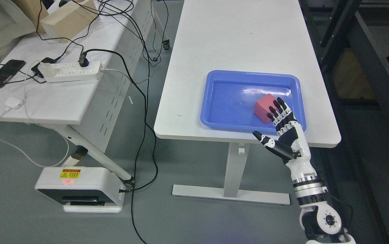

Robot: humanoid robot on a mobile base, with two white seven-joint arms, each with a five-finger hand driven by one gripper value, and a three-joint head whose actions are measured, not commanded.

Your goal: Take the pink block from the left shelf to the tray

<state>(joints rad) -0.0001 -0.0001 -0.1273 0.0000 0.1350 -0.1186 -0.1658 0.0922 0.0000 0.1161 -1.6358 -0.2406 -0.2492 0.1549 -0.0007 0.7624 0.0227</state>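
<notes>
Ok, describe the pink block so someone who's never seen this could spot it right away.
Find the white table on the right, then the blue tray near its front edge. The pink block sits in the tray's right half, by the right hand with its fingers spread; it's the only thing in the tray.

The right hand's fingers [280, 110] hide part of the pink block [265, 107], the wooden box [67, 18] is cropped at top, and the warning label's [70, 174] print is unreadable.
</notes>
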